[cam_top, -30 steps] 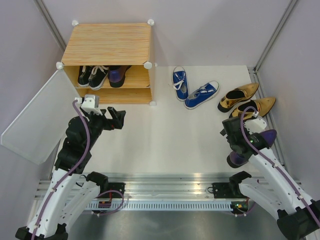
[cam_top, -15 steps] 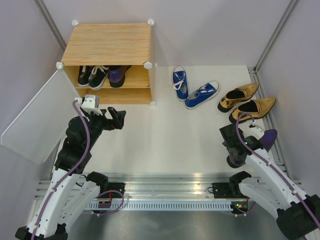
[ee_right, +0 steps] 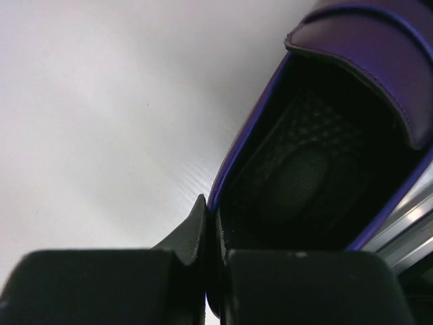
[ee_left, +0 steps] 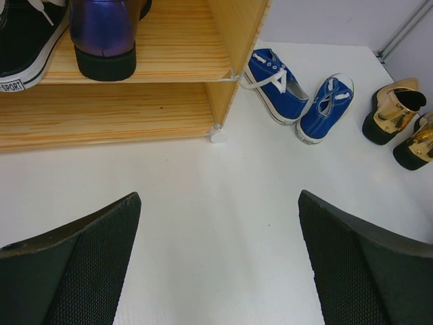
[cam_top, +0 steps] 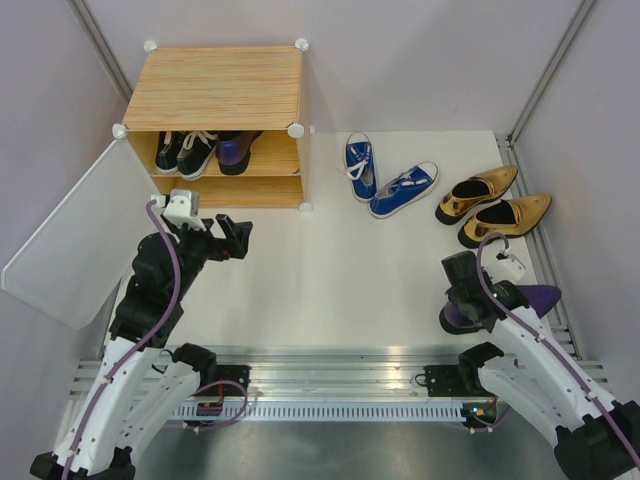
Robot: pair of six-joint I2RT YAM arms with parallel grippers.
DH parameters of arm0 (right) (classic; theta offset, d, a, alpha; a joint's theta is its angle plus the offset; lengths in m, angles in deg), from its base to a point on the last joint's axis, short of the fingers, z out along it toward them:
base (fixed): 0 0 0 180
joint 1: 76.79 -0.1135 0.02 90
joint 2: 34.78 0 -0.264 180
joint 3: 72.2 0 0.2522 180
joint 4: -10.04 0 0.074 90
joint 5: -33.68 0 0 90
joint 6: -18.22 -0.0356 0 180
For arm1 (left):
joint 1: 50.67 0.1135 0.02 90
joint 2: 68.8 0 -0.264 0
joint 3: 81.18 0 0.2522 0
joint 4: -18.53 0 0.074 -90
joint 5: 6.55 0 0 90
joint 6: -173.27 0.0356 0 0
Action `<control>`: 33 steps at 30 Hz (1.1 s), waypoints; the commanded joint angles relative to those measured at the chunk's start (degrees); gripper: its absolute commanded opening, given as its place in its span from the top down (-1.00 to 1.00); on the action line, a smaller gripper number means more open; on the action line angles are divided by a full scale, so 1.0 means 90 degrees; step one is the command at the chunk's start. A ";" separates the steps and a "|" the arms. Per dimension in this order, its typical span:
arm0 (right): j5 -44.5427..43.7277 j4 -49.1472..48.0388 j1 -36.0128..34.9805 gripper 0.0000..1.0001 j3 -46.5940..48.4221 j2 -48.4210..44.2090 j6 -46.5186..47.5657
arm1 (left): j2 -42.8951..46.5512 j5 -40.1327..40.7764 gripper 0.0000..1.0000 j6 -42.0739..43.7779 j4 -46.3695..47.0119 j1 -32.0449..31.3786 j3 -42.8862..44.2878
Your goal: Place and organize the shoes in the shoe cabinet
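Pinching the side wall of the purple heel [ee_right: 365, 61] at near right, the right gripper [ee_right: 210, 233] grips only thin leather. Lift slowly and keep the shoe level, carrying it toward the shoe cabinet [cam_top: 220, 90] at far left, where the left gripper [ee_left: 216, 257] hangs spread wide.

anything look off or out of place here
The purple pair is split: one heel on the cabinet's upper shelf, the other heel at the table's near right, right gripper with jaws shut on its rim.

Purple heel [cam_top: 541, 295] partly behind right arm [cam_top: 530, 345]
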 commanded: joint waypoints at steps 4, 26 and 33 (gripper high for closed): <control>0.0225 -0.0425 -0.0061 0.99 0.0527 -0.1084 0.0354 | 0.0017 0.0069 -0.99 0.0215 0.0138 -0.0033 -0.0025; -0.0458 -0.2542 -0.3349 0.99 0.2988 0.1851 0.1255 | 0.0056 0.0829 -0.99 0.0381 0.0157 -0.0042 -0.0083; -0.0177 -0.3763 -0.4231 0.99 0.3692 0.4389 0.1264 | 0.0057 0.1104 -0.99 0.0449 0.0226 -0.0033 -0.0162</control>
